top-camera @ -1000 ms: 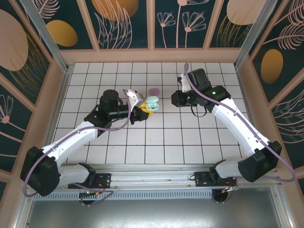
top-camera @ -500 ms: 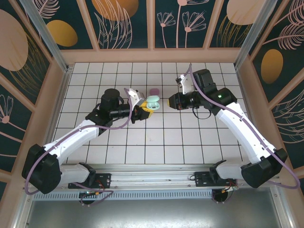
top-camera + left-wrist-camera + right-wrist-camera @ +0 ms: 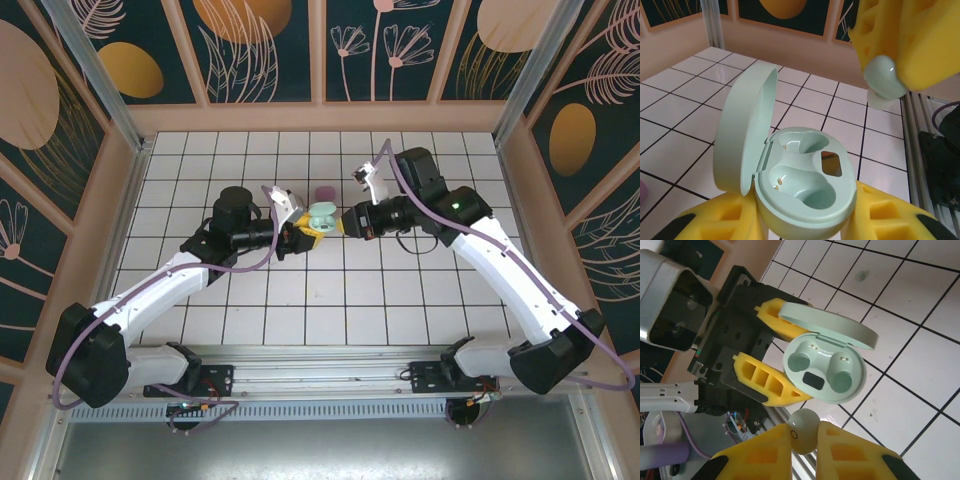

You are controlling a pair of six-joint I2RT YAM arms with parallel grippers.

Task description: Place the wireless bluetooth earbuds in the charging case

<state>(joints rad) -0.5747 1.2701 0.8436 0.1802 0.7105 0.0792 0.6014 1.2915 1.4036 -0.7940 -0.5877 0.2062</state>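
Note:
My left gripper [image 3: 306,232] is shut on the mint green charging case [image 3: 805,187], which it holds up with its lid [image 3: 742,135] swung open. Both sockets of the charging case [image 3: 824,369] are empty. My right gripper [image 3: 804,437] is shut on a mint green earbud [image 3: 805,431], pinched between its yellow fingers [image 3: 765,452]. In the left wrist view that earbud [image 3: 883,84] hangs a little above and to the right of the case. In the top view the right gripper [image 3: 350,223] sits just right of the case [image 3: 321,219].
A pink object [image 3: 322,192] lies on the white tiled table [image 3: 400,290] just behind the case. Its edge shows in the left wrist view [image 3: 642,192]. Wooden walls ring the table, and a metal rail [image 3: 320,362] runs along the near edge.
My right gripper has swung left and come close beside the open case with the earbud. The left arm has held the case still.

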